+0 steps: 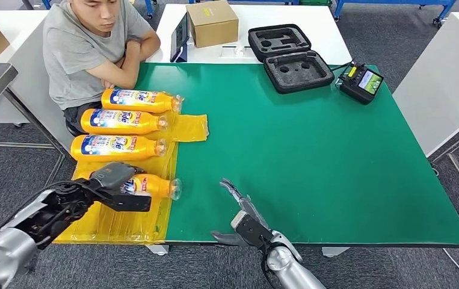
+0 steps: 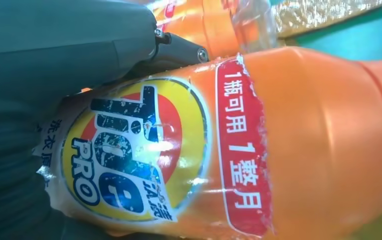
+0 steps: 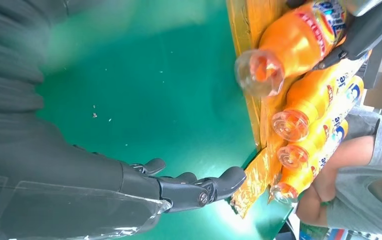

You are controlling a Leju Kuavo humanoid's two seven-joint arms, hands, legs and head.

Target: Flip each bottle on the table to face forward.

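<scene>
Several orange Tide bottles lie on their sides in a row on a yellow sheet [image 1: 187, 127] at the left of the green table [image 1: 311, 156]. My left hand [image 1: 113, 183] grips the nearest bottle [image 1: 154, 186], whose front label [image 2: 128, 150] faces up. The other three bottles [image 1: 136, 100] [image 1: 121, 121] [image 1: 115, 146] lie beyond it, labels up, caps to the right. My right hand [image 1: 242, 217] hovers open over the table's front edge, to the right of the held bottle [image 3: 291, 42], holding nothing.
A person [image 1: 94, 42] sits at the table's far left corner with folded arms, close to the farthest bottle. A black foam case [image 1: 290, 57], a cardboard box [image 1: 213, 23] and a handheld controller [image 1: 362, 81] sit at the back.
</scene>
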